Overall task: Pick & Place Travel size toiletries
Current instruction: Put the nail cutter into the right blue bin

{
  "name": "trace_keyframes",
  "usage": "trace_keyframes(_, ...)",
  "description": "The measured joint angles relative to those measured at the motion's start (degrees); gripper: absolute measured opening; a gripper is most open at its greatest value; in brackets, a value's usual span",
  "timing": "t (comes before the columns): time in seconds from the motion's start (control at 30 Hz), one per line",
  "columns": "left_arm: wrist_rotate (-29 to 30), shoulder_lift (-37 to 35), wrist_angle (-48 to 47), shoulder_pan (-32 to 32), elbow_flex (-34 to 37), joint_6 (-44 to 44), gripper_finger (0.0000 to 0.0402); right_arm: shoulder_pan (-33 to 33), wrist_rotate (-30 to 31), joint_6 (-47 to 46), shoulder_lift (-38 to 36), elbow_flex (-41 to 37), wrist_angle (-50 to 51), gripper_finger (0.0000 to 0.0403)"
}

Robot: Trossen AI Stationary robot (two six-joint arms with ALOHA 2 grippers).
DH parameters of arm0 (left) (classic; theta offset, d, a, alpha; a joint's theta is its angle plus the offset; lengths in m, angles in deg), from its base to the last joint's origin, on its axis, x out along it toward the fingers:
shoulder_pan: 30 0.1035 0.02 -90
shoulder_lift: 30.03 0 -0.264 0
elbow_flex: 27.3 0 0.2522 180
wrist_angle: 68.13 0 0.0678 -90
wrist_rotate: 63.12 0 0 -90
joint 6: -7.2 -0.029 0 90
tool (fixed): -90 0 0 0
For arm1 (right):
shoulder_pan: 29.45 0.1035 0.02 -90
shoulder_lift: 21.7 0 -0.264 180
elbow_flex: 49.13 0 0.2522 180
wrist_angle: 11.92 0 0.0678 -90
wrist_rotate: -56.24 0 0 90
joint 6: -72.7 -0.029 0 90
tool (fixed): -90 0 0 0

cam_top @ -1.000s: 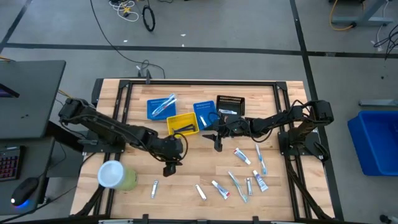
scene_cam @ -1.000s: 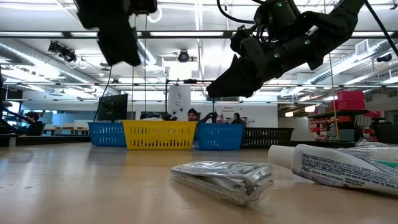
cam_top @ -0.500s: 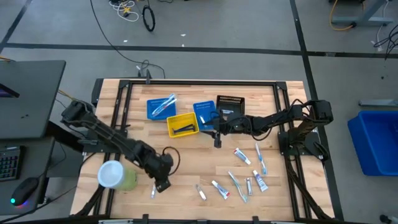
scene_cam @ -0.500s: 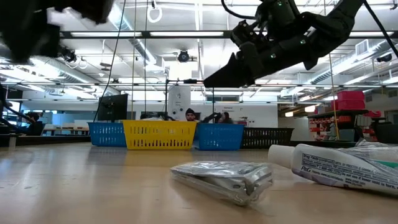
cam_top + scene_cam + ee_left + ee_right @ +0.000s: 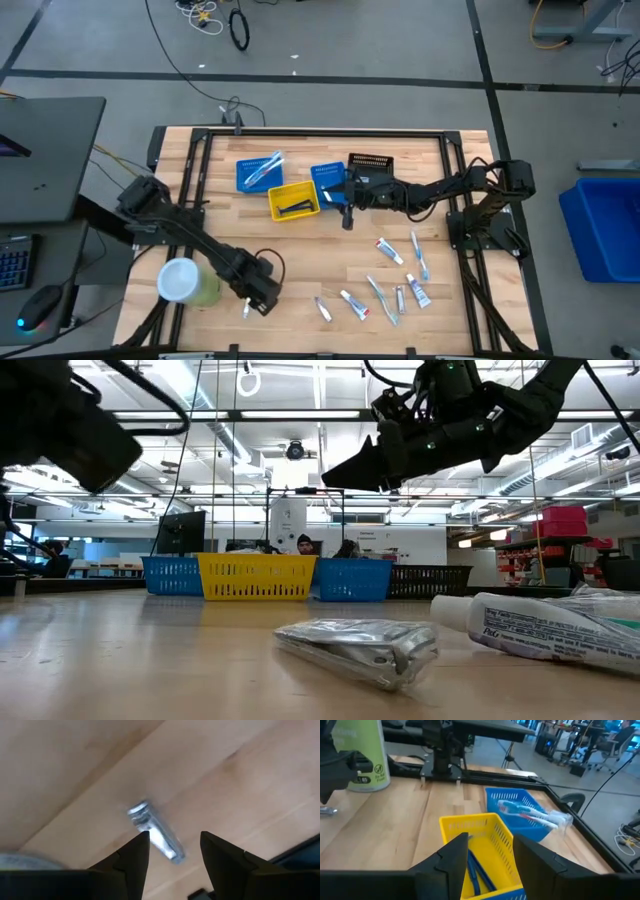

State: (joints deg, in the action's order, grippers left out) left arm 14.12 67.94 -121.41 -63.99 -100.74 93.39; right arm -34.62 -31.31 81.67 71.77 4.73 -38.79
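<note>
A: Start nearest the front edge of the desk [image 5: 300,250]. What's the left claw [image 5: 171,851] doing down there?

B: It hangs over a small metal nail clipper lying flat on the wood, near the big green cylinder [image 5: 186,283]. Its fingers [image 5: 131,857] stand apart, one on each side of the clipper, not touching it. I'd judge it is lined up that way so the two fingers can close across the narrow width.

A: And the rest of the loose things?

B: Scattered along the front right of the desk: small white tubes [image 5: 388,251], slim toothbrushes [image 5: 419,254], a wrapped piece [image 5: 322,308]. They lie flat and mostly apart from one another, which leaves room for a claw to come down on each.

A: Farther back?

B: The right claw [image 5: 346,215] hovers just beside the yellow bin [image 5: 294,201], fingers apart and, as far as its wrist view shows, empty. Dark blue razors [image 5: 481,870] lie inside that bin. My guess is the claw sits there because the bins are the drop point.

A: Beyond that?

B: A blue bin [image 5: 259,172] holding toothbrushes [image 5: 527,813], a second blue bin [image 5: 328,183], then a black bin [image 5: 371,166] at the back. Like goes with like, it seems, so the nail clipper probably has its own bin; which one, I cannot tell.
</note>
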Motion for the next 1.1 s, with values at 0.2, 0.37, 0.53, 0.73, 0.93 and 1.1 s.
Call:
trace_keyframes(0.2,-1.0,0.9,-2.2,-0.4,0.0,5.0,0.0184,-0.2,0.0,0.1,0.0,0.0,-0.3,0.0164)
trace_keyframes(0.37,-1.1,2.6,-0.9,-0.9,-0.1,5.0,0.0183,-0.2,-0.1,0.1,0.0,0.0,-0.1,0.0167)
trace_keyframes(0.53,-1.2,5.2,0.2,-1.3,-0.1,3.6,0.0183,-0.2,-0.1,0.1,0.0,0.0,0.0,0.0163)
trace_keyframes(0.73,-1.6,6.1,0.5,-1.3,-0.2,1.1,0.0178,-0.2,-0.1,0.1,0.0,0.0,0.0,0.0165)
trace_keyframes(0.93,-1.0,6.1,0.0,-0.5,-0.1,-2.0,0.0121,-0.2,-0.1,0.1,0.0,0.0,0.1,0.0166)
trace_keyframes(1.1,-0.5,5.8,0.7,1.2,-0.3,-5.5,0.0058,-0.2,-0.1,0.1,0.0,0.0,0.1,0.0163)
